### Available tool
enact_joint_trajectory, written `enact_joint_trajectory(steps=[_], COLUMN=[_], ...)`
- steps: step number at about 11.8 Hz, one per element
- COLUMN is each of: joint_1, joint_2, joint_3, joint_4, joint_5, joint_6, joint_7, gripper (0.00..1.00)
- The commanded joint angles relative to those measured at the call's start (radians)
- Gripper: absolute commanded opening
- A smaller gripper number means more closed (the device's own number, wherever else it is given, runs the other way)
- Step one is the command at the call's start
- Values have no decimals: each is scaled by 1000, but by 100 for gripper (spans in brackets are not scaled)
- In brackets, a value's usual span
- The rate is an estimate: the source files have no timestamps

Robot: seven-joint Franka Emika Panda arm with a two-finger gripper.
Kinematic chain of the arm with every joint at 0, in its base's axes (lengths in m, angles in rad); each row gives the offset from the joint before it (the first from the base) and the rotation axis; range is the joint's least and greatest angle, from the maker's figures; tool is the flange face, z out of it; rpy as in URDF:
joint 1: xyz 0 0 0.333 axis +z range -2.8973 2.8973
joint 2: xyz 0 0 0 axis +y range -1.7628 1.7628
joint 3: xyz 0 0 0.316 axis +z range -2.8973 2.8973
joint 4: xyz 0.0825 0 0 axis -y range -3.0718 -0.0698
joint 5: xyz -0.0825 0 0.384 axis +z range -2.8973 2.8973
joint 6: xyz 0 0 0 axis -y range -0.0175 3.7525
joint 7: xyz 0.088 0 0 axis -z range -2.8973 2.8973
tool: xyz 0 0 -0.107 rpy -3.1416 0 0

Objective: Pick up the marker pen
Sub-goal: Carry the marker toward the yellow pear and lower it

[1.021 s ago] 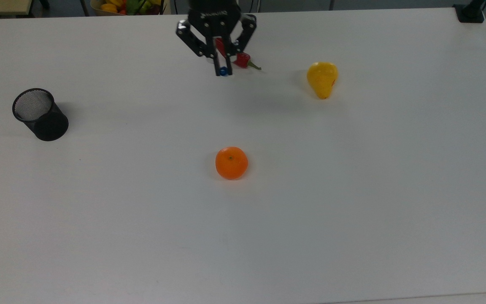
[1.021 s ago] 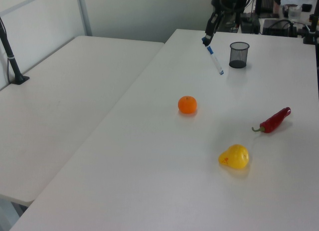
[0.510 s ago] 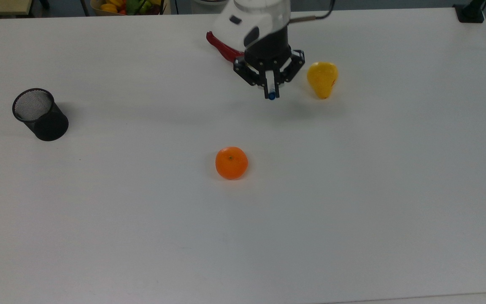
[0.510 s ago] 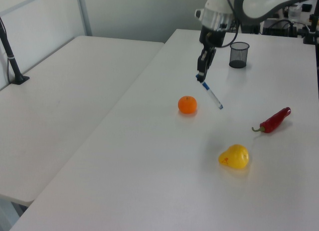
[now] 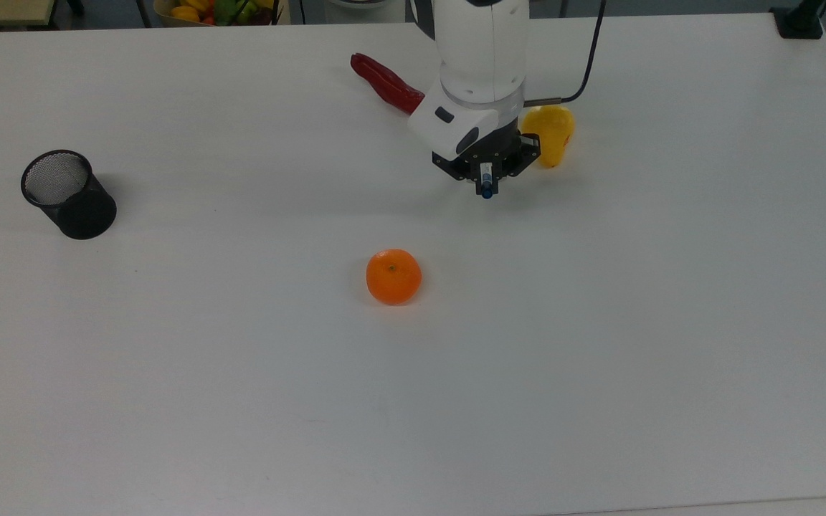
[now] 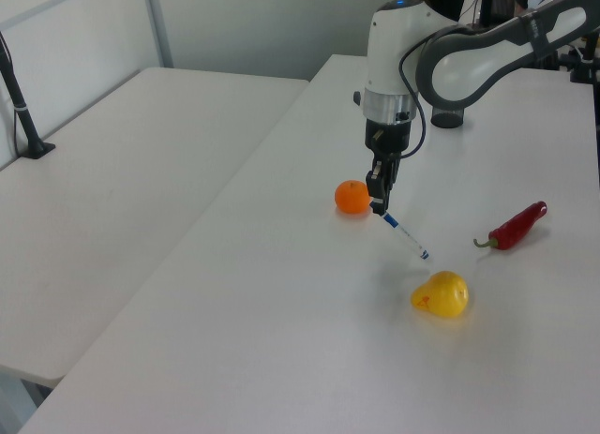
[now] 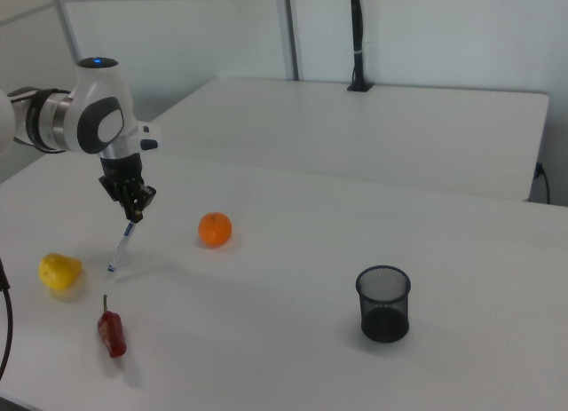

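Your gripper (image 6: 378,202) has its jaws drawn in tight on the capped blue end of the marker pen (image 6: 405,237), and the pen hangs from it at a slant, clear of the white table (image 5: 599,344). In the right view the gripper (image 7: 134,214) points down with the pen (image 7: 122,248) trailing toward the right view's lower left, its free tip low over the table. In the top view you see the pen (image 5: 486,183) end-on beneath the gripper (image 5: 486,175). The yellow pear (image 5: 553,136) sits just beside the gripper on the top view's right, partly behind the arm. The red chilli (image 5: 384,80) lies further back, the orange (image 5: 393,276) nearer the table's middle, and the black mesh cup (image 5: 69,194) stands well apart at the top view's left.
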Motion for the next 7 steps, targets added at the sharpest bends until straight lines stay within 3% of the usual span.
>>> enact_joint_trajectory(steps=[1,7], joint_1=[29,56], joint_2=[42,100], joint_3=[-4,-4], joint_4=[12,7], joint_5=[-11,-78], joint_6=[54,174], joint_7=[26,35], gripper=[1,1])
